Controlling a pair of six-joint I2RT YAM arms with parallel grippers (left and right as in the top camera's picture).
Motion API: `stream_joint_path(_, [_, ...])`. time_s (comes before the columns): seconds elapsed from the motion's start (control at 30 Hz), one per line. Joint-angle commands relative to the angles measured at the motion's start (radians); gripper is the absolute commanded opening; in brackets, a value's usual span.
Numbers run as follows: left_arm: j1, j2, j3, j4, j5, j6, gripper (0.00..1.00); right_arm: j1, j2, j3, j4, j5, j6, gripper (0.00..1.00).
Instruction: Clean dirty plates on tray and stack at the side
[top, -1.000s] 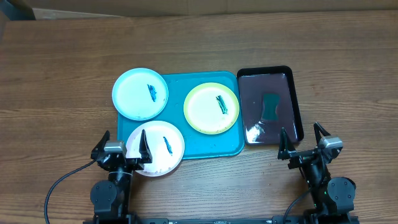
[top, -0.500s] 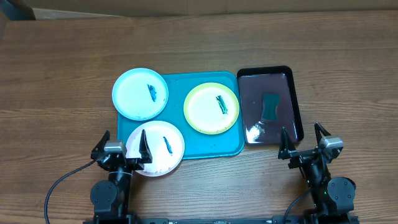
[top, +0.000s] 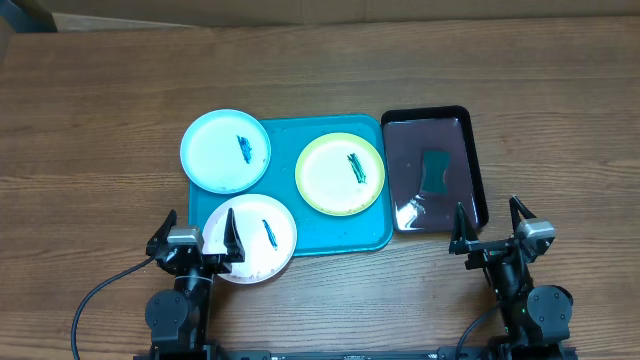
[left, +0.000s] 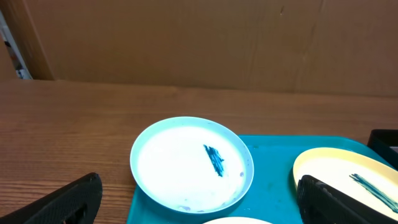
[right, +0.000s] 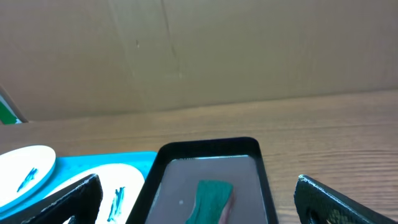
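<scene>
The left pincer (top: 200, 225) and right pincer (top: 487, 220) gape empty. The sponge (top: 435, 170) lies at 11 o'clock from the right pincer, long axis 12-to-6. Smeared plates (top: 330, 180) sit on the tray (top: 375, 235), toward 10 o'clock.

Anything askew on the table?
The light blue round plastic plate overhangs the far-left corner of the turquoise rectangular tray; the white plate overhangs its near-left edge. The yellow-green-rimmed plate sits fully inside.

Overhead cam: we're looking straight down on the whole table (top: 100, 80), far off. L wrist cam: we're peering low & fwd, close over the light blue plate (left: 186, 165). R wrist cam: we're facing the black tray (right: 205, 148) w/ sponge (right: 212, 196). Both wrist views are sharing the turquoise tray (left: 273, 168) & yellow-green plate (left: 336, 173).
</scene>
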Motion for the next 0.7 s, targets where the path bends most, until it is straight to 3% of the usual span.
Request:
stream_joint_path(0.0, [0.000, -0.009, -0.003, 0.007, -0.013, 0.019, 1.00, -0.007, -0.010, -0.010, 0.009, 0.015, 0.004, 1.00])
stream_joint_path(0.2, [0.000, -0.009, -0.003, 0.024, -0.013, 0.018, 1.00, -0.007, -0.010, -0.010, 0.004, -0.035, 0.016, 1.00])
stream_joint_path(0.5, [0.000, -0.009, 0.018, 0.067, 0.106, -0.032, 1.00, -0.007, -0.010, 0.076, -0.083, -0.042, 0.185, 1.00])
stream_joint_path(0.67, [0.000, -0.005, 0.151, -0.077, 0.115, -0.091, 1.00, -0.008, 0.029, 0.251, -0.209, -0.031, 0.142, 1.00])
